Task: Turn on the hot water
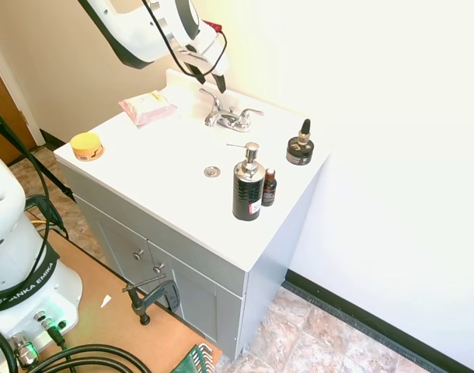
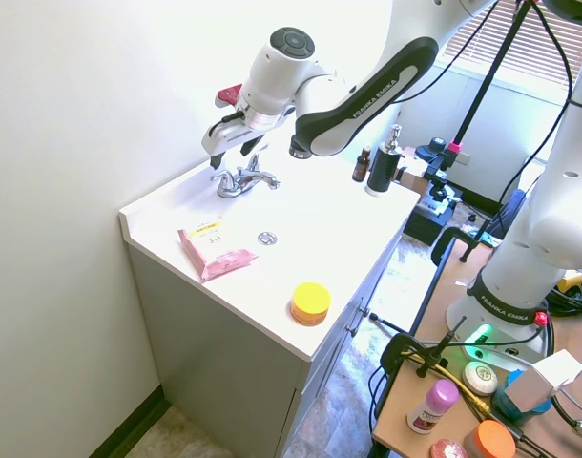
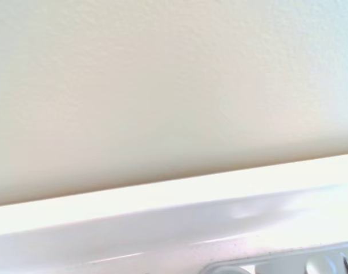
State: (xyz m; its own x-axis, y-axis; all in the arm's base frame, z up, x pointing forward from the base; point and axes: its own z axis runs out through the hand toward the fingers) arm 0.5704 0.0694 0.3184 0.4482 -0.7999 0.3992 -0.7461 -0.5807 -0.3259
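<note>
Overhead, gripper (image 1: 209,77) hangs just above the faucet (image 1: 231,118) at the counter's (image 1: 167,179) back edge, fingers spread, pinching nothing. Hot water lever (image 1: 211,96) stands left of the spout, thin curved chrome. Judged rigid, slick, pivoting on its base; best pushed or hooked near its free tip, not squeezed.

Wall (image 1: 315,47) close behind faucet (image 1: 231,118), counter in front open, pump bottle (image 1: 248,186) well apart
</note>
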